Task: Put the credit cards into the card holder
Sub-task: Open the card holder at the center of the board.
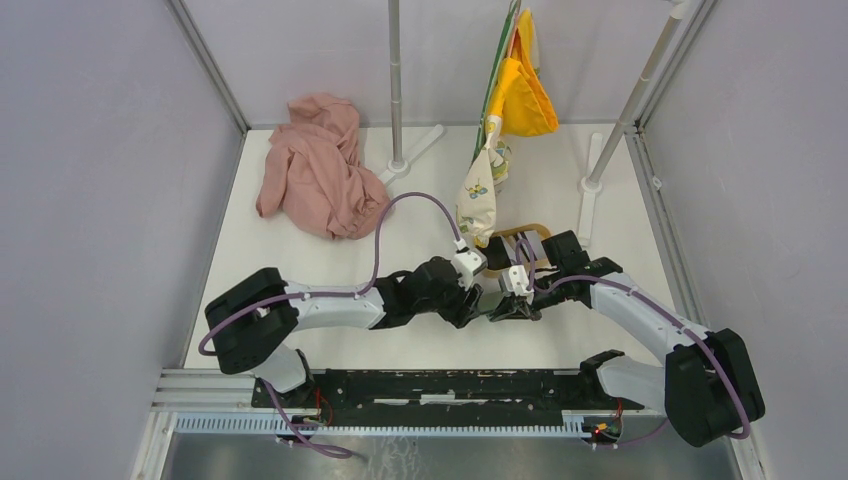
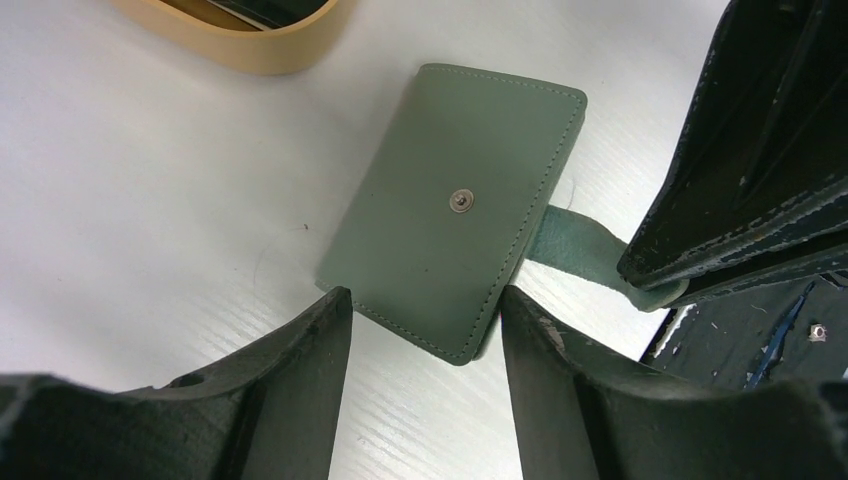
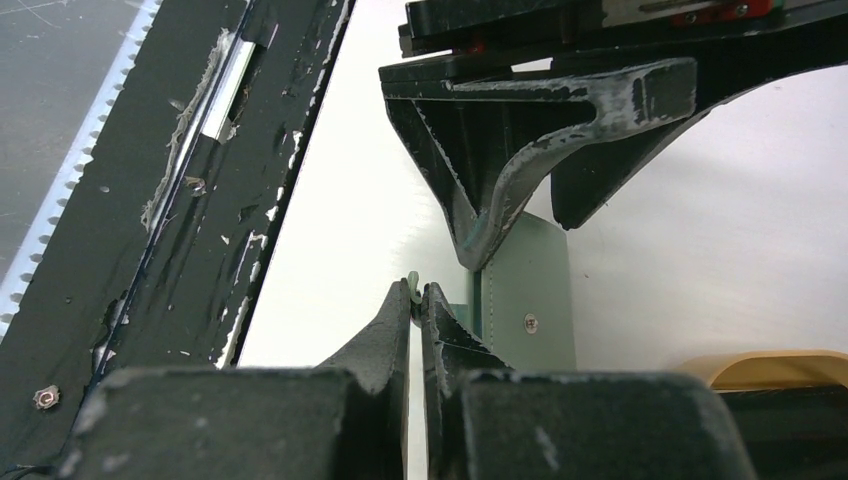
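**A:** What could go wrong from here?

**B:** The card holder lies shut and flat on the bench, stud up. The left hand stands spread to either side of its near corner; I can't tell whether it touches. The right hand is pressed together on the thin strap alone. If it pulls before the left pins the body, I'd expect the whole holder to slide rather than open, or the strap to slip out of so slight a pinch.

**A:** And the hands themselves?

**B:** They're crowded close, so a knock between fingers seems likely.

**A:** The surface?

**B:** White and smooth-looking, with little to stop a slide. Just beyond the holder sits a light wooden tray with something dark inside; whether it's the credit cards, I can't tell.

**A:** Farther back?

**B:** Upright poles on flat feet, a yellow cloth hanging, a crumpled pink cloth, then grey walls.
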